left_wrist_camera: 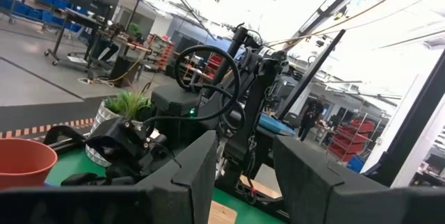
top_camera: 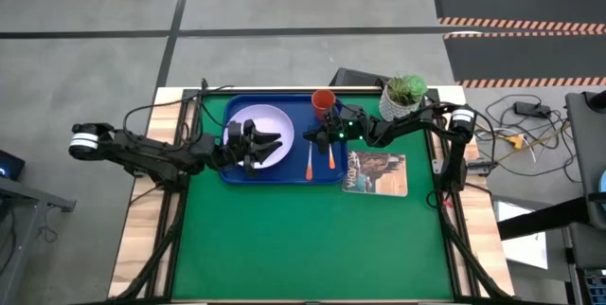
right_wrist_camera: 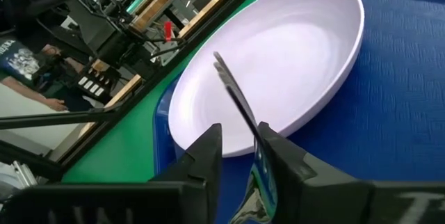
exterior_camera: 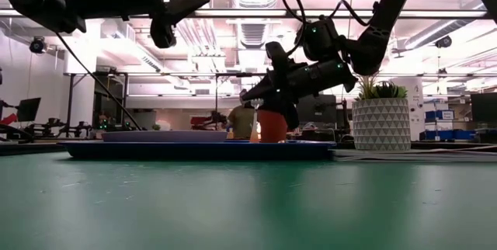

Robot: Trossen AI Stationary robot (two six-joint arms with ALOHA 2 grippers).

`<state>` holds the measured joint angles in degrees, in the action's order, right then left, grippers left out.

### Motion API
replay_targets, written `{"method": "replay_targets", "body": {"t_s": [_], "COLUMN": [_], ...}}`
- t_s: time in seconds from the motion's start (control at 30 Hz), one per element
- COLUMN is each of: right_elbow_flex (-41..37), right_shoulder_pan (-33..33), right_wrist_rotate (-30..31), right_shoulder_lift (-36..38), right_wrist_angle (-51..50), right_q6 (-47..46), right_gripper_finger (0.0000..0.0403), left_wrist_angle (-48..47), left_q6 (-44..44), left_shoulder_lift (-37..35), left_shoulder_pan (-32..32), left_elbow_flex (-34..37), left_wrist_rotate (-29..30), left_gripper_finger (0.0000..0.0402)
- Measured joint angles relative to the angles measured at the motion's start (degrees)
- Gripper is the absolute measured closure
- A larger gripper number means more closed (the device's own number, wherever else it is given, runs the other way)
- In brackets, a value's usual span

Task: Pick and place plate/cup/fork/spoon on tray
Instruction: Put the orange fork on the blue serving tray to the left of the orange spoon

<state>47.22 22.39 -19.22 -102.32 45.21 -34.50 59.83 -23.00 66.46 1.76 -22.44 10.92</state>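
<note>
The blue tray (top_camera: 284, 177) lies on the green mat. The pale plate (top_camera: 275, 118) rests flat in the tray's left half. The orange-red cup (top_camera: 323, 101) stands in the tray's far right corner. Two orange-handled utensils are on the tray's right part, one (top_camera: 330, 156) lying flat and one (top_camera: 309, 163) under my right gripper (top_camera: 309, 136). Which is the fork and which the spoon I cannot tell. My right gripper hangs above the tray with its fingers a little apart around a slim metal end (right_wrist_camera: 233, 92). My left gripper (top_camera: 275, 144) hovers open and empty high above the plate. My right gripper has the utensil's slim metal end (right_wrist_camera: 243, 116) standing up in the gap between its fingers. The metal lies against the inner side of one finger (right_wrist_camera: 278, 154), apart from the other. The fingers point about level toward the plate. The handle slants down toward the tray's near side; its lower end is hidden in the right wrist view.
A white pot with a green plant (top_camera: 402, 97) stands just right of the cup, behind my right arm. A printed booklet (top_camera: 377, 172) lies on the mat beside the tray's right edge. The mat's near half (top_camera: 303, 248) is bare.
</note>
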Motion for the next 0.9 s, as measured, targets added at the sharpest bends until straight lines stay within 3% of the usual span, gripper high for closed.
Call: {"method": "replay_targets", "body": {"t_s": [0.6,0.9], "right_elbow_flex": [1.7,7.6], "right_shoulder_pan": [0.5,0.5], "right_wrist_rotate": [1.4,3.2], "right_shoulder_lift": [0.0,0.0], "right_wrist_angle": [-5.0,-17.6], "right_q6": [1.6,6.9], "right_gripper_finger": [0.0258,0.0234], "left_wrist_angle": [0.0,0.0], "left_q6": [0.0,0.0], "left_shoulder_lift": [0.0,0.0], "left_shoulder_pan": [0.0,0.0], "left_elbow_flex": [0.2,0.3], "left_wrist_rotate": [0.0,0.3], "left_gripper_finger": [0.0278,0.0278]}}
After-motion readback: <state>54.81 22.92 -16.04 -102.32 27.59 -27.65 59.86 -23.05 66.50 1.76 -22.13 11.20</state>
